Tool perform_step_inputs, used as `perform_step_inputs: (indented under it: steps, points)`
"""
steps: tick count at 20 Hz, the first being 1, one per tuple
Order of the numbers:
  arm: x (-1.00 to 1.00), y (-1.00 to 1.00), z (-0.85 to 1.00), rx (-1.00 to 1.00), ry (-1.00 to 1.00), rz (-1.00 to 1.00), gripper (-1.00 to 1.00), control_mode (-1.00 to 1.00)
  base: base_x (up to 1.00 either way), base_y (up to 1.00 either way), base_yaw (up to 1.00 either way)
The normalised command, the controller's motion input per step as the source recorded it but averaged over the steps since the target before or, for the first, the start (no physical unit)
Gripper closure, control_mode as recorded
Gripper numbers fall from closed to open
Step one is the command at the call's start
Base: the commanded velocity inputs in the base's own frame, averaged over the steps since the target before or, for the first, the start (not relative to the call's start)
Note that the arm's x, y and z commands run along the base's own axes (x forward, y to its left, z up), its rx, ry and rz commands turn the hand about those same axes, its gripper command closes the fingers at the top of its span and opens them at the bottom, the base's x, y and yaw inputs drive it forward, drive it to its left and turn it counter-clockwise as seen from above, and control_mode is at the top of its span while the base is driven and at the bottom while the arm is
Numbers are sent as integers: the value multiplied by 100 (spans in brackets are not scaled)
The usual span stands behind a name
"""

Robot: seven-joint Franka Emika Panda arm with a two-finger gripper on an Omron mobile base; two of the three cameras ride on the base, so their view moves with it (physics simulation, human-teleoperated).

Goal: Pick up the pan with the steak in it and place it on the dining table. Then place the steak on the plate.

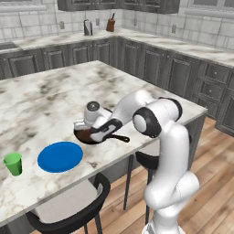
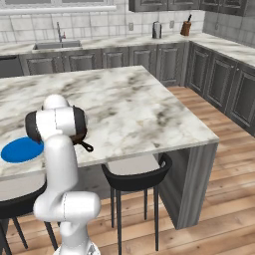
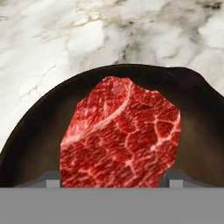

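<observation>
Gripper [image 3: 112,181] down in the pan [image 1: 87,135], fingers either side of the steak [image 3: 120,135] and seemingly clamping it, though I can't be sure, the pan resting on the table [image 1: 55,98] near its front edge, just beside the plate [image 1: 60,156].

Glossy white rounded arm segments, dark grey joint bands, round grey-capped wrist, bulbous white base column
</observation>
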Motion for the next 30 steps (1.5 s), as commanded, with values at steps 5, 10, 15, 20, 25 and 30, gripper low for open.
perform_step_inputs:
  steps: [5,10,15,20,25,30]
  points:
    - [-45,-11,68,8,3,-8,100,-100,0,0,0]
    - [-53,-13,70,8,8,-6,100,-100,0,0,0]
    - [-61,-16,70,8,8,-5,100,-100,0,0,0]
    - [-64,-1,52,3,8,-3,100,-100,0,0,0]
    - [-61,33,19,0,5,0,100,-100,0,0,0]
    - [-48,49,5,0,7,0,100,-100,0,0,0]
